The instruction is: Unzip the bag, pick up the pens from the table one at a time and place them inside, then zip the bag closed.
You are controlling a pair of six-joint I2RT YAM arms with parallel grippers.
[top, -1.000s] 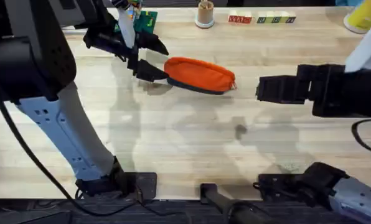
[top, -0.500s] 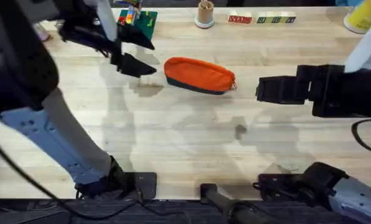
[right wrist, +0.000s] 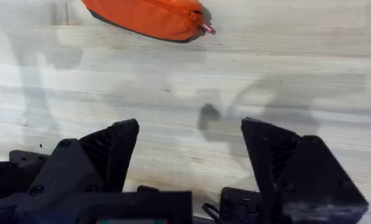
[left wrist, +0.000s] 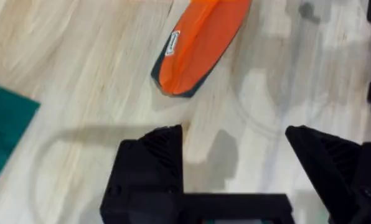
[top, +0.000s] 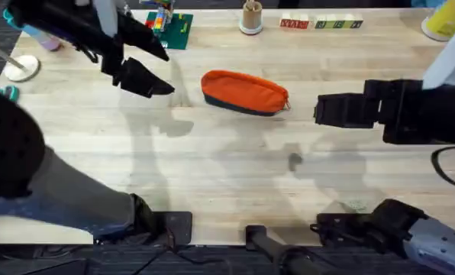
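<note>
Toward the far middle of the pale light-wood plank table sits the bright orange soft fabric pouch with the dark navy bottom strip, lying on its side, long axis running left to right and tilted a bit so the right end is nearer. It looks zipped up from above, and the little red-and-white pull tab sticks out at its right end in the right wrist view. No gripper is touching it.

Left gripper hangs up off the table, to the left of the pouch and well clear of it. Its black fingers are spread wide with nothing between them; the left wrist view shows bare wood in the gap and the pouch's end farther out.

Right gripper is out to the right of the pouch, pointing left toward it, with a gap of bare table between them. Its fingers are also wide apart and empty.

Along the far edge there's a green board with small coloured bits on it, a small wooden cup thing, and a row of lettered blocks. Something yellow sits at the far right corner.
</note>
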